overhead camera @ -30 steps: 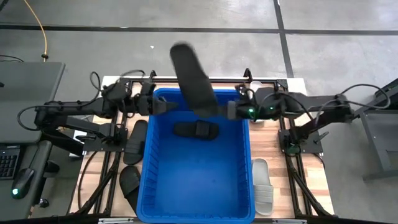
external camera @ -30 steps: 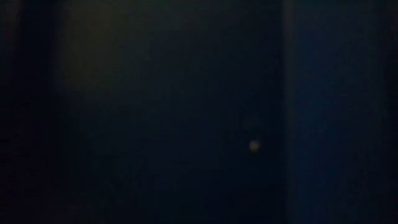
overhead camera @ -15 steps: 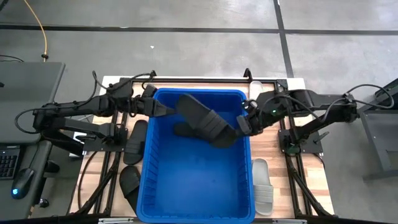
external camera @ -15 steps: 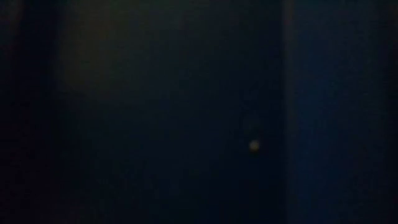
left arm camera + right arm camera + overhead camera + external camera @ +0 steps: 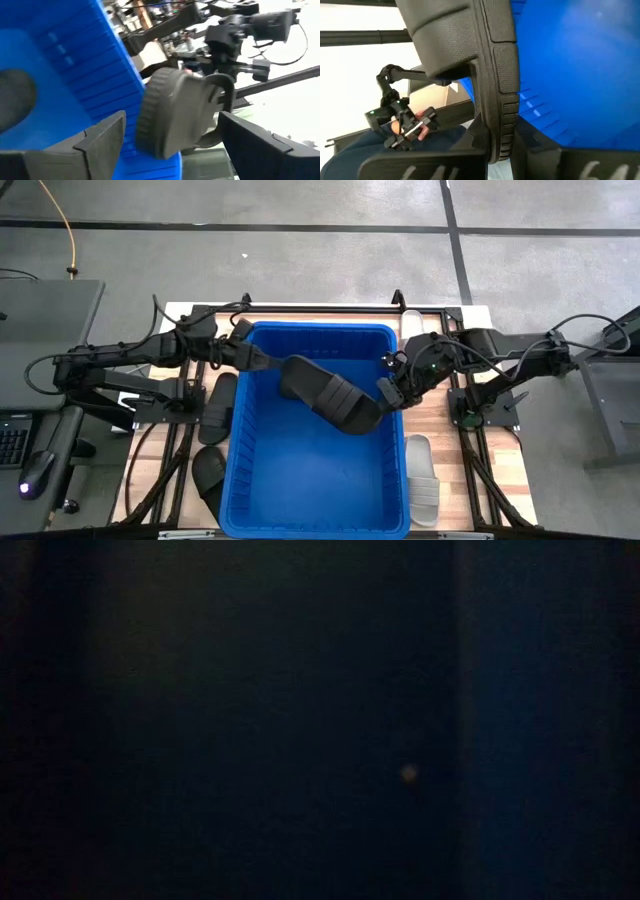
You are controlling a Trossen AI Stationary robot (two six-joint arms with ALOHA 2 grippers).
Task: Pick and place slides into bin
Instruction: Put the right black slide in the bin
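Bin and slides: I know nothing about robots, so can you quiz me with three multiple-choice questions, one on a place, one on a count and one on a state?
1. Where does the white slide lie?
A. inside the bin
B. on the table beside the bin, on the right arm's side
C. in the left gripper

2. How many black slides lie on the table on the left arm's side of the bin?
A. none
B. two
C. five

3. What is the right gripper doing?
A. clamping a black slide over the bin
B. hanging open over the floor
C. pressing on the white slide

Answers:
1 B: the white slide rests outside the bin.
2 B: two black slides lie there.
3 A: the right gripper is shut on the held slide; the left gripper is open.
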